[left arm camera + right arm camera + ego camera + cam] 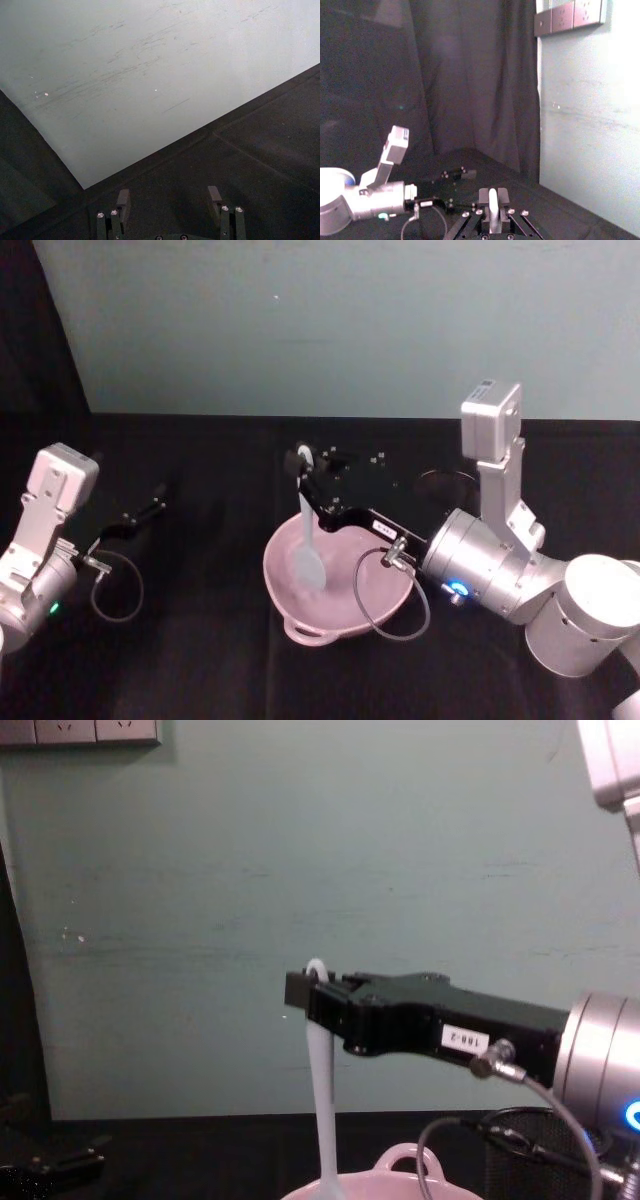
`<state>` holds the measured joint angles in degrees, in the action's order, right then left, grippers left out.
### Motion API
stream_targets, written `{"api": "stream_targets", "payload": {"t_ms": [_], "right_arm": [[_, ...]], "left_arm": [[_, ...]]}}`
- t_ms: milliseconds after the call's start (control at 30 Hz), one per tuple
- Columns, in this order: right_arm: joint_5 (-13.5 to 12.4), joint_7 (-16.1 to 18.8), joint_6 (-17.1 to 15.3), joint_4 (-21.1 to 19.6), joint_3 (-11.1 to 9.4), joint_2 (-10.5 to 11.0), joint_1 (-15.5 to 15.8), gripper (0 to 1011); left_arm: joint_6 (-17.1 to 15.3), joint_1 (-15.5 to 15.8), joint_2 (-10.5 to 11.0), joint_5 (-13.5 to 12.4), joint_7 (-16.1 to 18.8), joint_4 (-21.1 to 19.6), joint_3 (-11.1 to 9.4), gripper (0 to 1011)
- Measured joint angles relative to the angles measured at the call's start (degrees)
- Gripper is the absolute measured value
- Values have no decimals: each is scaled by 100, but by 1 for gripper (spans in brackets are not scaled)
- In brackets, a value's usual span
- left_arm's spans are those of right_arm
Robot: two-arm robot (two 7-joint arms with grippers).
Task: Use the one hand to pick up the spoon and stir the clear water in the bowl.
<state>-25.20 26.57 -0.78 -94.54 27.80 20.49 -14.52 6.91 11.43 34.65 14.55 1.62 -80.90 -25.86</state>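
Over bowl (320, 610), R pincer (305, 462) clamps spoon (305, 530) upright; mesh cup (532, 1152) beyond; L pincer (156, 500) parked, wide.

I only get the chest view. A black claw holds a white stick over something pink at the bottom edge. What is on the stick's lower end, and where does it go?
Observer: In the head view it is a spoon with a flat paddle head. That head is down inside the pink bowl, while the right gripper is shut on the handle's top.
Operator: Whereabouts in the bowl?
Observer: In its left half, not the middle.
Operator: Is there a second claw?
Observer: Yes. The left gripper is open and empty over the left side of the table, well apart from the bowl.
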Motion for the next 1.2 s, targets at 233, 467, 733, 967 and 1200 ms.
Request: {"api": "stream_targets", "payload": {"t_ms": [233, 467, 733, 967, 1200], "right_arm": [[-156, -24, 42, -205, -135, 58, 31, 116], [-635, -108, 113, -544, -545, 146, 187, 116], [-1295, -336, 32, -939, -1198, 426, 404, 116], [-1597, -562, -38, -1151, -1678, 763, 648, 116], [-1712, -707, -55, -1112, -1956, 980, 833, 116]], "left_arm": [[0, 0, 0, 0, 0, 0, 0, 1005], [0, 0, 0, 0, 0, 0, 0, 1005], [0, 0, 0, 0, 0, 0, 0, 1005], [0, 0, 0, 0, 0, 0, 0, 1005], [0, 0, 0, 0, 0, 0, 0, 1005]]}}
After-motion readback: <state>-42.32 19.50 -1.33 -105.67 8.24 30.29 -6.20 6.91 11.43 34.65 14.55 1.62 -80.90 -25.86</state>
